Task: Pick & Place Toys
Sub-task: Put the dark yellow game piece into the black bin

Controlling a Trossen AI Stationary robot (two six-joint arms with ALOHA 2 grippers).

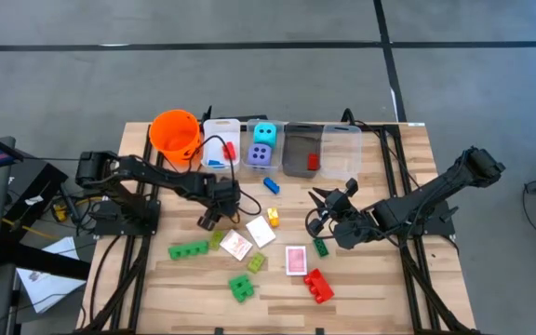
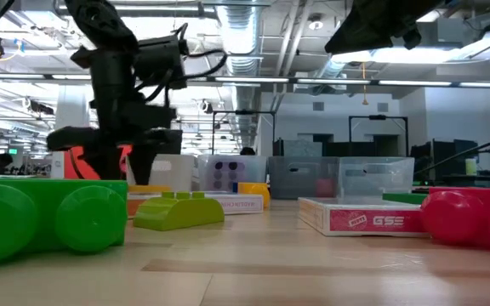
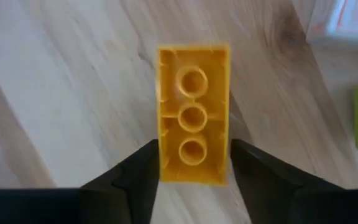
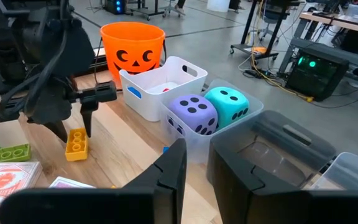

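A yellow brick [image 3: 193, 106] lies on the wooden table [image 1: 370, 279] with its hollow side up. My left gripper [image 3: 193, 155] stands over it near the table's middle left [image 1: 210, 220], pointing steeply down and closing on the brick's end. The right wrist view shows the same brick [image 4: 76, 144] under those fingers. My right gripper [image 1: 315, 210] hangs above the table's middle right, held almost level. Its fingers [image 4: 173, 168] stand a narrow gap apart with nothing between them. Other toys lie scattered: a green brick [image 1: 188, 249], pink-backed cards [image 1: 295, 260] and a red brick [image 1: 318, 286]. My left gripper is about to pinch the yellow brick's two long sides [image 3: 164, 163] between its two fingers, close to one end of the brick. The fingers come from above, slanting steeply down, and lie across the brick. The brick lies flat on the table with its hollow side up.
Along the far edge stand an orange pumpkin bucket [image 1: 175, 132], a white bin [image 1: 221, 144], a bin with a cyan die [image 1: 264, 133] and a purple die [image 1: 261, 155], a grey bin [image 1: 302, 149] and a clear bin [image 1: 341, 151]. A lime brick [image 1: 217, 237] lies just beside my left gripper.
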